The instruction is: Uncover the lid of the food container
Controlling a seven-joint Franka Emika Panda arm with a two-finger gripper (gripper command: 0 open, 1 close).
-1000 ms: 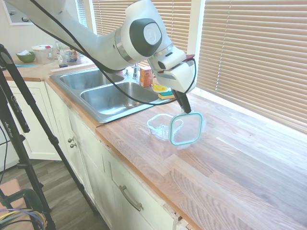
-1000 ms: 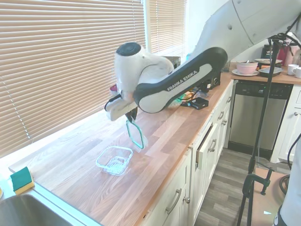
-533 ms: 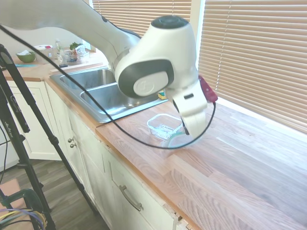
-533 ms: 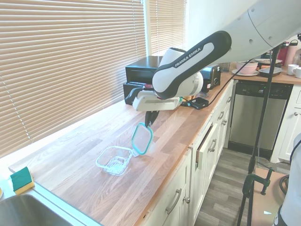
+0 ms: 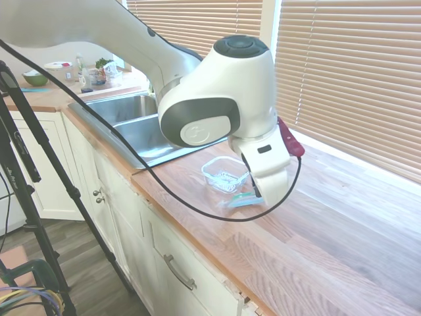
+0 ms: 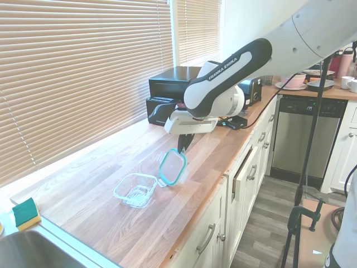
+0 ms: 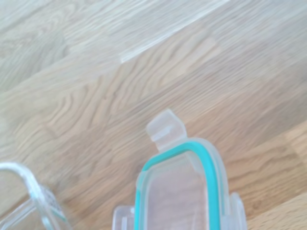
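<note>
The gripper (image 6: 182, 146) pinches the lid (image 6: 172, 166) by its upper edge, holding it tilted just right of the food container (image 6: 135, 189) at centre frame, low over the countertop (image 6: 100, 184). The lid hangs down-left from the fingers. In the first exterior view the arm hides most of it; the wrist view shows its clip tab (image 7: 165, 129) clearly.

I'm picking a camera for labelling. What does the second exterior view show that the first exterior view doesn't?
Only the second exterior view shows the gripper shut on the teal-rimmed clear lid, held tilted above the wooden countertop, plus a yellow-green sponge. Only the first shows the steel double sink's basins, with the arm hiding most of the lid. Both show the open clear plastic food container.
</note>
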